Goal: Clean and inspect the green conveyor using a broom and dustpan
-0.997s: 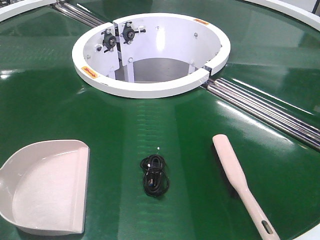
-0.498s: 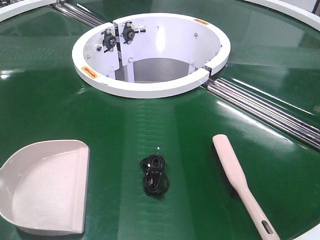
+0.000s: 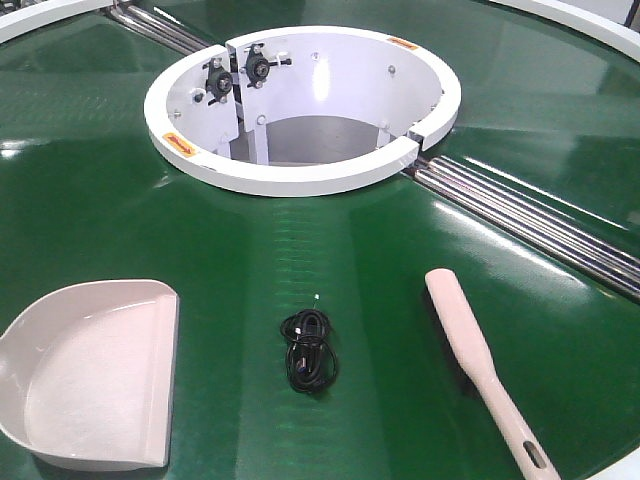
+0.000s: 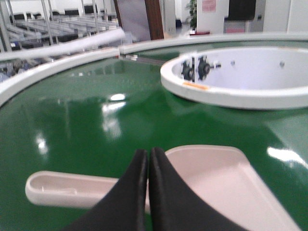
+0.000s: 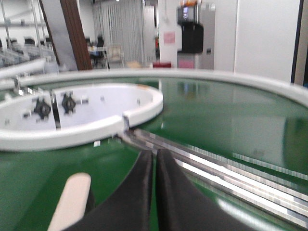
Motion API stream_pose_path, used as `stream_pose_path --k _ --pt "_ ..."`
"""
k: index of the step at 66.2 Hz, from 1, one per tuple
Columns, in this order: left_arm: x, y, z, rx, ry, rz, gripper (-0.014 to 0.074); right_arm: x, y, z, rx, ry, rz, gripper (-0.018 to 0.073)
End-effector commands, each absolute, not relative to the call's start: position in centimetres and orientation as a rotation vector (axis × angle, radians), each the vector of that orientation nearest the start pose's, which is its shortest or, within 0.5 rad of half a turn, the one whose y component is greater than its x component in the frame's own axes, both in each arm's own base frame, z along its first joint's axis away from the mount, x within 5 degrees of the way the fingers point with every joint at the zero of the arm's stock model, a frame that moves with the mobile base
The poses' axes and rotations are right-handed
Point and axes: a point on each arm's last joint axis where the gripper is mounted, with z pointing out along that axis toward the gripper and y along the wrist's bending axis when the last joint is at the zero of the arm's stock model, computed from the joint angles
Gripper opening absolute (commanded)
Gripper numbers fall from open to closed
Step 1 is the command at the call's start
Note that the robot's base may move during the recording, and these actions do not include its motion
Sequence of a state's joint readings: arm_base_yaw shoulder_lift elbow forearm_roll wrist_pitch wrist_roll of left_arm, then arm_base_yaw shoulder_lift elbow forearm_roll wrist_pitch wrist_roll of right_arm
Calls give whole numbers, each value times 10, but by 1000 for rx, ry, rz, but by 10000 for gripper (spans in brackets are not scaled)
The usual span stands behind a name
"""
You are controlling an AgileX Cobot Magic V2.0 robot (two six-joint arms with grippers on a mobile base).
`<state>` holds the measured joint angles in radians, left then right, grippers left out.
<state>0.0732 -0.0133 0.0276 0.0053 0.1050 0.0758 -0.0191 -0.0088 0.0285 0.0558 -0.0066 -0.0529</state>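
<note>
Broom and dustpan at rest on the green conveyor – both grippers empty.

In the front view the dustpan lies at lower left with its straight edge toward a coiled black cable at bottom centre; the broom lies at lower right, handle toward the bottom edge. The white ring housing sits at upper centre, with steel rollers running to the right. The left gripper and the right gripper each have their fingers pressed together – holding nothing.
</note>
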Motion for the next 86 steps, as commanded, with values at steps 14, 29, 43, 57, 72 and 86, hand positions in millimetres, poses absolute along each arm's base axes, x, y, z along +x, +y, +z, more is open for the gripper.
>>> stream_pose_path --k 14,29,43,57,72,86 --pt "51 6 223 -98 1221 38 -22 46 -4 240 47 1086 -25 -10" --pt "41 7 255 -114 1054 31 -22 39 -3 272 68 1147 15 -6" --pt "28 3 300 -37 968 82 -22 34 0 313 -95 1106 -177 -6" --pt "29 -1 367 40 989 112 -22 52 0 367 -81 1137 -150 -6" --pt "80 5 426 29 1214 152 -22 117 -2 402 -83 1333 -138 -5" --pt "138 13 425 -2 1474 170 -8 183 -4 399 -27 1531 -63 28"
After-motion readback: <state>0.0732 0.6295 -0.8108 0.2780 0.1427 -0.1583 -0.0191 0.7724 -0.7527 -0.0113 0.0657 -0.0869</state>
